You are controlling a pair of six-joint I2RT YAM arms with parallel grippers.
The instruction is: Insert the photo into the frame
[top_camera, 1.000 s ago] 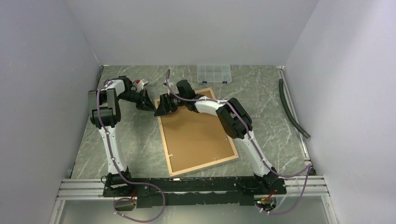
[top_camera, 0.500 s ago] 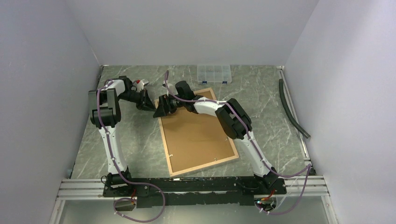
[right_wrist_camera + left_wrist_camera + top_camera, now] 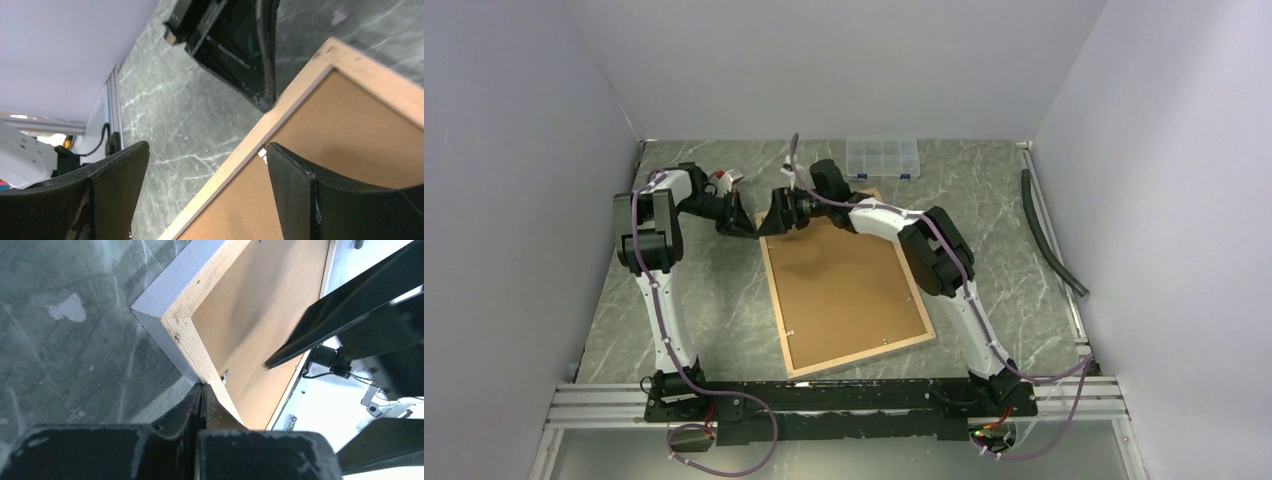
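Green marbled tabletop (image 3: 724,320) carries the rectangular light-wood frame (image 3: 186,345) back-up, plain brown backing board (image 3: 849,285) seated, photo unseen. Rigid, probably pane-fragile: I'd grip its border. My left gripper (image 3: 201,386), closed, meets its outer edge; right gripper (image 3: 774,218) gapes astride the border.

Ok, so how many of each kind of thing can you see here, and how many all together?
Robot arms: 2, the left arm and the right arm
Picture frame: 1
Brown backing board: 1
Clear compartment box: 1
Black hose: 1
Total: 6
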